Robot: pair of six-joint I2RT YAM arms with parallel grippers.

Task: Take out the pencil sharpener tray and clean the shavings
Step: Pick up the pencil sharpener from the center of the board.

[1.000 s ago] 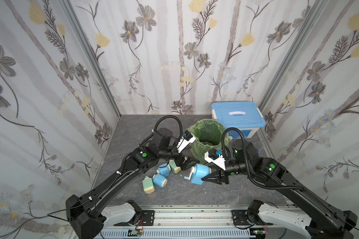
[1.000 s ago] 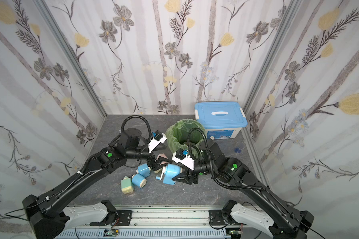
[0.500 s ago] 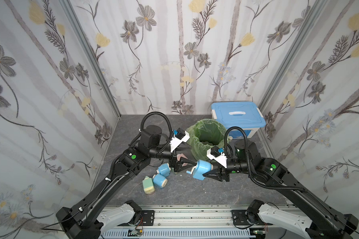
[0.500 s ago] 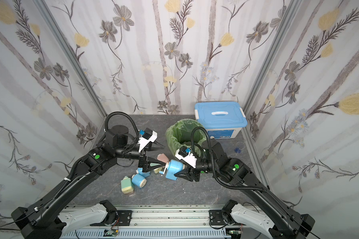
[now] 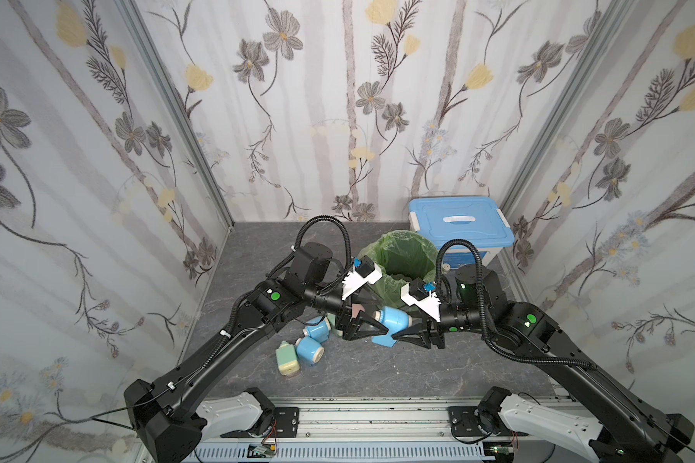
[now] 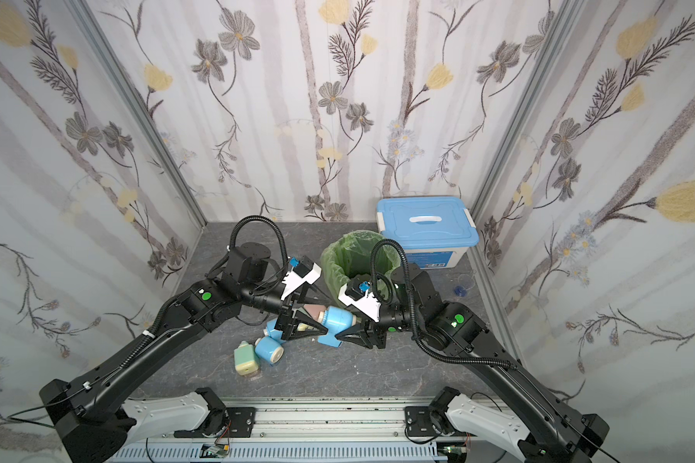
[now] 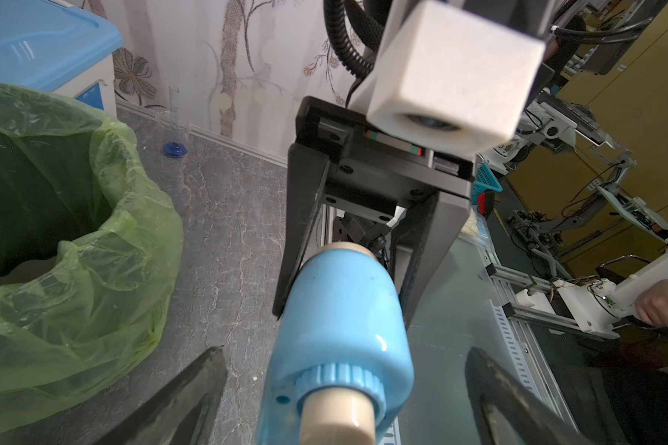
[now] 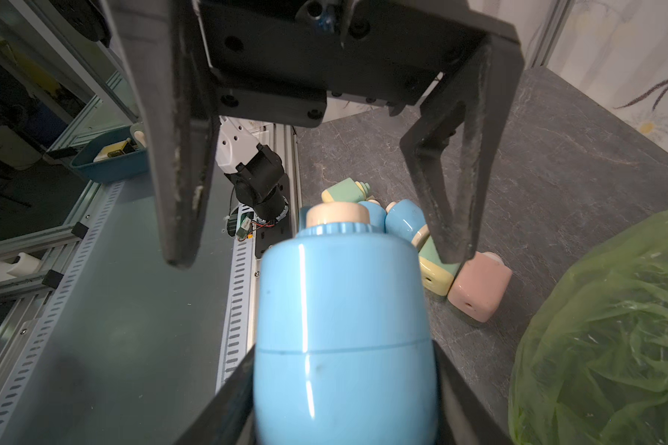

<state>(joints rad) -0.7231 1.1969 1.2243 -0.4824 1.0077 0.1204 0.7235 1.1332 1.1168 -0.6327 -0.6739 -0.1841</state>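
Note:
A light-blue egg-shaped pencil sharpener [image 5: 394, 319] [image 6: 339, 318] with a cream knob [image 7: 338, 420] hangs above the table in front of the bin. My right gripper [image 5: 398, 334] [image 8: 344, 366] is shut on its rounded rear half. My left gripper [image 5: 384, 330] [image 7: 346, 348] is open, and its fingers [image 7: 193, 397] stand wide on either side of the knob end without touching it. A seam [image 8: 340, 348] crosses the body; the tray is hidden inside. Of the shavings I see only one tiny whitish fleck [image 7: 255, 378] on the tabletop.
A green-lined bin [image 5: 402, 256] stands just behind both grippers, with a blue-lidded box [image 5: 458, 224] behind it. Several other sharpeners lie below the left gripper: blue [image 5: 310, 349], green-cream [image 5: 286, 357] and pink [image 8: 479, 289]. A small glass cylinder [image 6: 460, 289] stands by the right wall.
My left gripper has kept close to the knob end of the held sharpener, staying open. My right gripper has lifted the sharpener slightly.

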